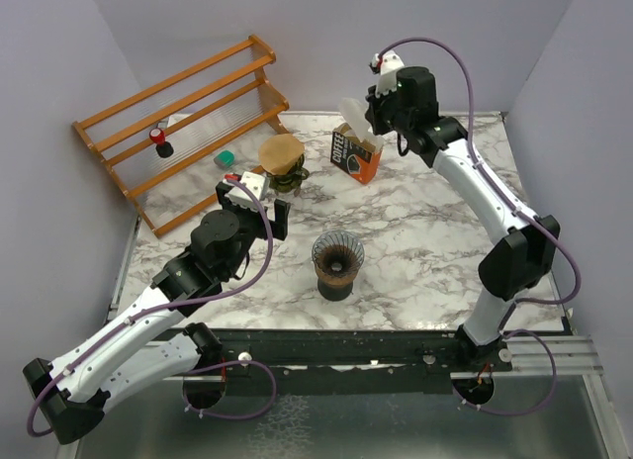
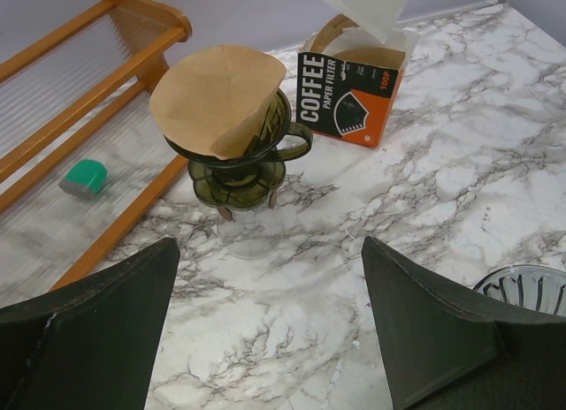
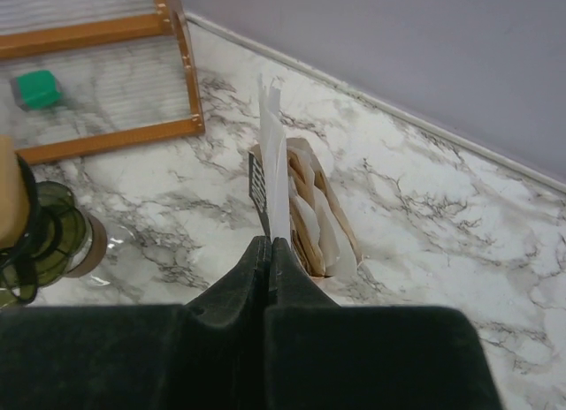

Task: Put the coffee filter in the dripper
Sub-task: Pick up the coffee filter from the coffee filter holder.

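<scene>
My right gripper [image 1: 373, 116] is shut on a white paper coffee filter [image 1: 354, 117] and holds it just above the open orange and black "COFFEE PAPER FILTER" box [image 1: 355, 155]. In the right wrist view the shut fingertips [image 3: 268, 244] pinch the filter's edge [image 3: 272, 154] over the box [image 3: 311, 207]. A dark ribbed dripper [image 1: 337, 261] stands empty at the table's middle front. A green glass dripper [image 1: 287, 174] with a brown filter [image 2: 217, 96] in it stands left of the box. My left gripper [image 1: 265, 206] is open and empty, pointing at the green dripper [image 2: 243, 167].
A wooden rack [image 1: 178, 123] stands at the back left with a red-capped item [image 1: 158, 137] on it. A small green object [image 1: 225, 158] lies by the rack. The purple walls close the table at the back and sides.
</scene>
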